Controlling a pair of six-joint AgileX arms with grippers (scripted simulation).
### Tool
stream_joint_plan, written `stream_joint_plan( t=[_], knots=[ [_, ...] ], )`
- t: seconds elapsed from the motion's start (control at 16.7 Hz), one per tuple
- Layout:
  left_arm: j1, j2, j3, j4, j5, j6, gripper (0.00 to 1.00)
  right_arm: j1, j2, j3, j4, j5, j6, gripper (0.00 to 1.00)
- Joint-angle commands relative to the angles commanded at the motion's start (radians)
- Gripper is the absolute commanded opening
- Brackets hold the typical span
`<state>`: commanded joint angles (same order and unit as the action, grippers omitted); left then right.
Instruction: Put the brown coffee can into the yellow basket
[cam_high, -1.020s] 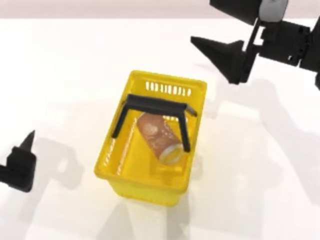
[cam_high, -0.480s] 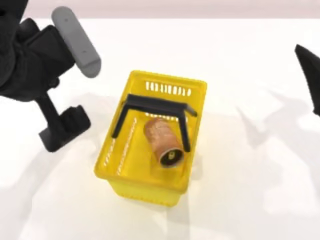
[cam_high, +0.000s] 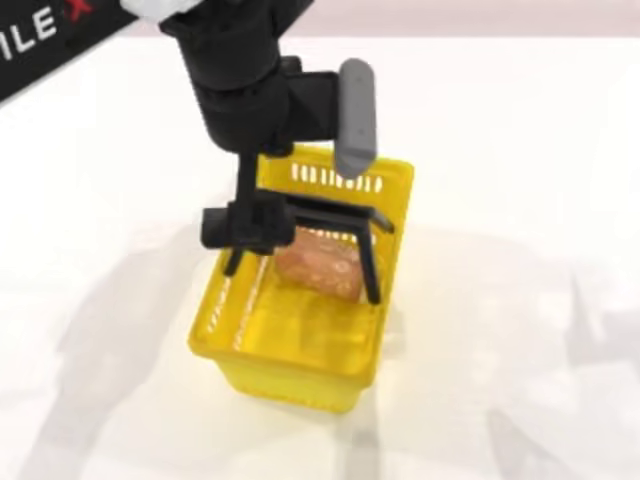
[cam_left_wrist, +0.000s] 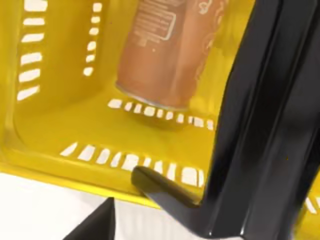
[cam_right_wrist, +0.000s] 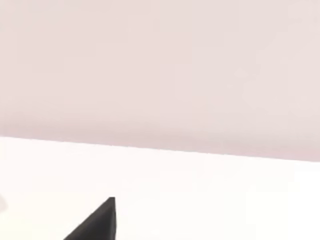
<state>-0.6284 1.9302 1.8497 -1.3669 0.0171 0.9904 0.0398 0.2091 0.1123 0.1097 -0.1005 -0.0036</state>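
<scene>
The yellow basket (cam_high: 290, 365) stands mid-table with its black handle (cam_high: 330, 214) raised across it. Inside, under the handle, the brown coffee can (cam_high: 320, 262) lies on its side. My left gripper (cam_high: 245, 228) hangs at the handle's left end, over the basket's left wall. The left wrist view shows the can (cam_left_wrist: 170, 50) on the basket floor (cam_left_wrist: 65, 130) and the handle bar (cam_left_wrist: 270, 125) crossing close by; one fingertip (cam_left_wrist: 102, 225) shows beside it, and the gripper is open. My right gripper (cam_right_wrist: 160, 235) is outside the top view, open, holding nothing.
The left arm's dark links and a grey cylinder (cam_high: 354, 115) reach over the basket's back left corner. A black panel (cam_high: 45, 45) fills the top left corner. White table surrounds the basket. The right wrist view shows table, a pale wall and a black fingertip.
My left arm has swung in from the left to the handle's left end. The can has rolled a little inside the basket. The right gripper has left the top view.
</scene>
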Motion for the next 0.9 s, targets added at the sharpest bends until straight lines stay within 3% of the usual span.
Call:
stream_joint_plan(
  t=[0.18,0.3,0.9],
  knots=[
    [-0.037,0.146,0.138,-0.081,-0.010,0.074,1.00,-0.021,-0.148,-0.079,-0.077,0.071,0.002,1.00],
    [-0.050,0.196,0.187,-0.109,-0.014,0.100,1.00,-0.028,-0.199,-0.107,-0.104,0.096,0.003,1.00],
    [-0.052,0.200,0.142,-0.065,-0.015,0.107,1.00,-0.030,-0.209,-0.112,-0.110,0.100,0.004,1.00]
  ],
)
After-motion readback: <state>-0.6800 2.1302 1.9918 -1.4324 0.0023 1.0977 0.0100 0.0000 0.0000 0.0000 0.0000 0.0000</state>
